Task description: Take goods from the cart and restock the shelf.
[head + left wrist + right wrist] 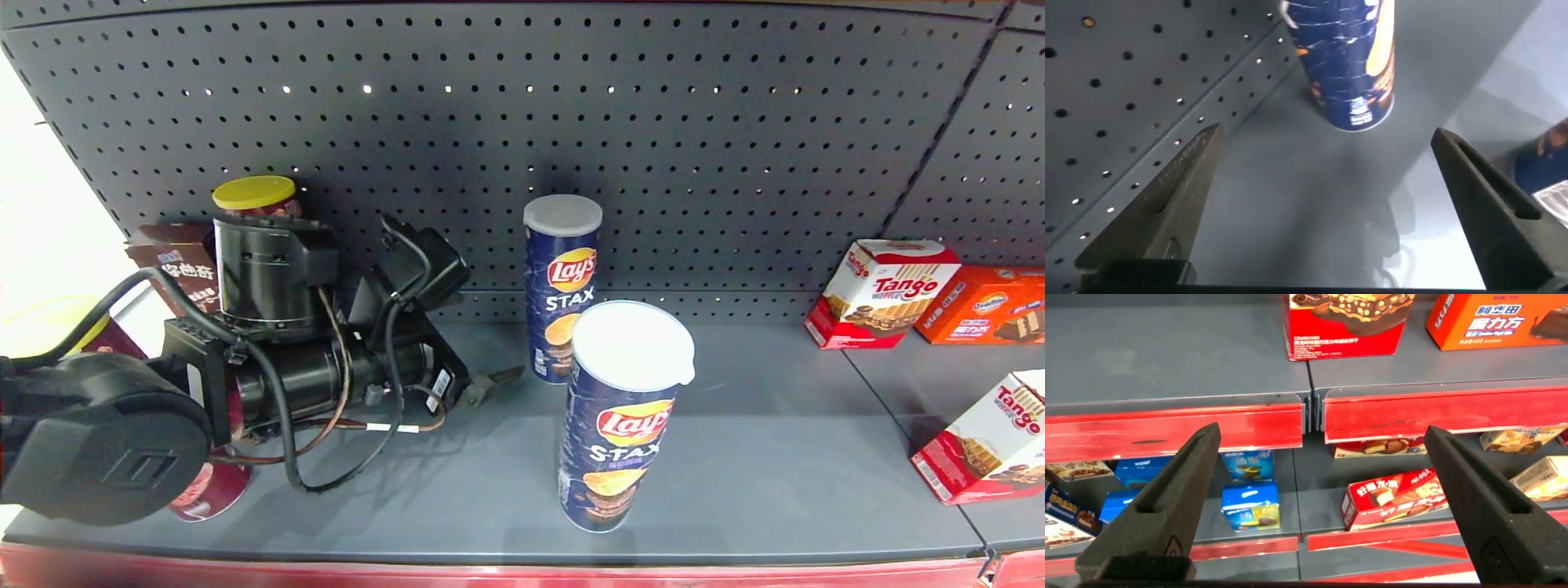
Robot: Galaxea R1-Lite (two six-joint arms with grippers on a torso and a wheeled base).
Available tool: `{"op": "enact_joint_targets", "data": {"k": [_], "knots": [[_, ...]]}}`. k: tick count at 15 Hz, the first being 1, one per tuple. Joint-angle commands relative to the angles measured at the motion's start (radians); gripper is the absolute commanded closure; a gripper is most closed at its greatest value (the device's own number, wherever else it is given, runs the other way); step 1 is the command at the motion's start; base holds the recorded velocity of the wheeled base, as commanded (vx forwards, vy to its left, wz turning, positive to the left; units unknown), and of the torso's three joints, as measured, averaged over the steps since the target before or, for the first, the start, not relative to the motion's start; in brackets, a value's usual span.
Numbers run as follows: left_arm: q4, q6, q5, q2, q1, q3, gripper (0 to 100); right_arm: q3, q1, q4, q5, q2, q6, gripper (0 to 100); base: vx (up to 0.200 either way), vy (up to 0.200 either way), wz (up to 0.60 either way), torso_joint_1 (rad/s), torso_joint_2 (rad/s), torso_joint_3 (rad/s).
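My left tool (1327,135) sits low over the shelf (775,457), its fingers spread wide with nothing between them. Straight ahead of it, just past the fingertips, the rear chip can (1349,69) stands upright close to the pegboard back (1143,73). Tool and can are apart. The front chip can (620,416) also stands upright, nearer the shelf's front edge and off to the tool's right. Behind the left arm I see a yellow-lidded jar (255,196). Well away on the tool's right sit wafer boxes (890,290). My right tool (1323,431) is released too, holding nothing. It faces lower shelves (1167,335) with red rails (1233,425), and snack boxes (1388,498) lie beyond its fingers.
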Motion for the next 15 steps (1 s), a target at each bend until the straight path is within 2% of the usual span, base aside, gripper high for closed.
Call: {"op": "enact_joint_targets", "data": {"k": [1,3,4,5,8,10,12,15], "knots": [[-0.009,0.000,0.021,-0.003,-0.021,0.011,0,0.000,0.001,0.000,0.000,0.002,0.000,0,0.000,0.000,0.00,0.000,0.00,0.000],[-0.016,-0.006,0.073,-0.031,-0.047,0.038,0,0.000,0.001,0.000,0.000,0.002,0.000,0,0.000,0.000,0.00,0.000,0.00,0.000],[-0.022,-0.025,0.082,-0.066,-0.052,0.060,0,0.000,0.001,0.000,0.000,0.002,0.000,0,0.000,0.000,0.00,0.000,0.00,0.000],[-0.022,-0.029,0.091,-0.084,-0.054,0.077,0,0.000,-0.001,0.000,0.000,0.002,0.000,0,0.000,0.000,0.00,0.000,0.00,0.000],[-0.024,-0.043,0.117,-0.210,-0.051,0.219,0,0.000,0.001,0.000,0.000,0.002,0.000,0,0.000,0.000,0.00,0.000,0.00,0.000],[-0.024,-0.045,0.128,-0.308,-0.051,0.310,0,0.000,-0.001,0.000,0.000,0.002,0.000,0,0.000,0.000,0.00,0.000,0.00,0.000],[-0.022,-0.045,0.131,-0.382,-0.049,0.338,0,0.000,0.001,0.000,0.000,0.002,0.000,0,0.000,0.000,0.00,0.000,0.00,0.000],[-0.019,-0.042,0.180,-0.555,-0.083,0.426,0,0.000,-0.001,0.000,0.000,0.002,0.000,0,0.000,0.000,0.00,0.000,0.00,0.000]]}}
